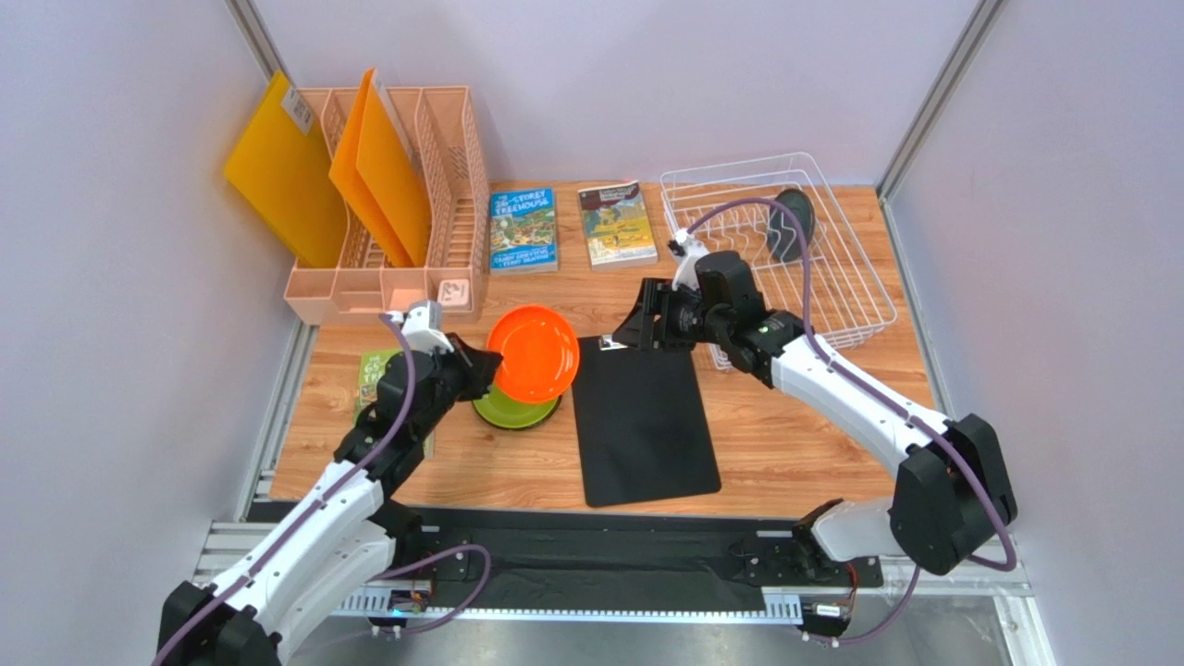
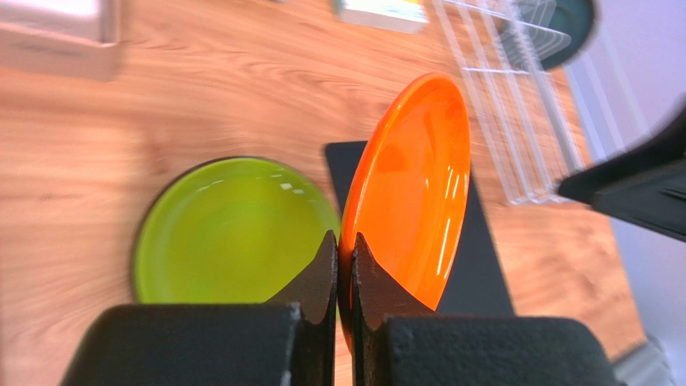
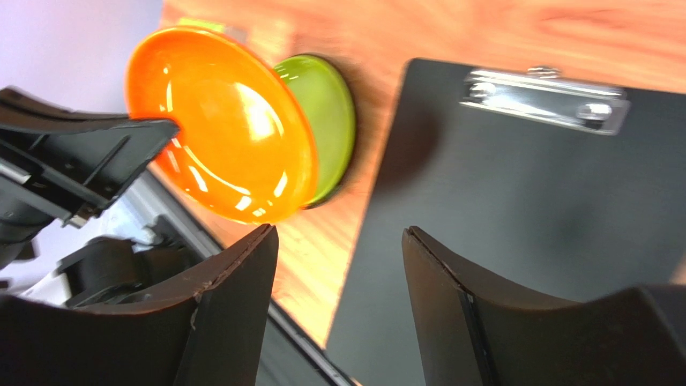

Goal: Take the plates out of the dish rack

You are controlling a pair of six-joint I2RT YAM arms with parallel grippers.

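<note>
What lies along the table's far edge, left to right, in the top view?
First the yellow folder, then the peach file organiser, blue book, second book, and last the dish rack.

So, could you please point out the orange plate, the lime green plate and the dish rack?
orange plate (image 1: 532,351): top external view, centre of its face.
lime green plate (image 2: 232,233): left wrist view, middle of its bowl.
dish rack (image 1: 851,285): top external view, bare wire floor, right side.
</note>
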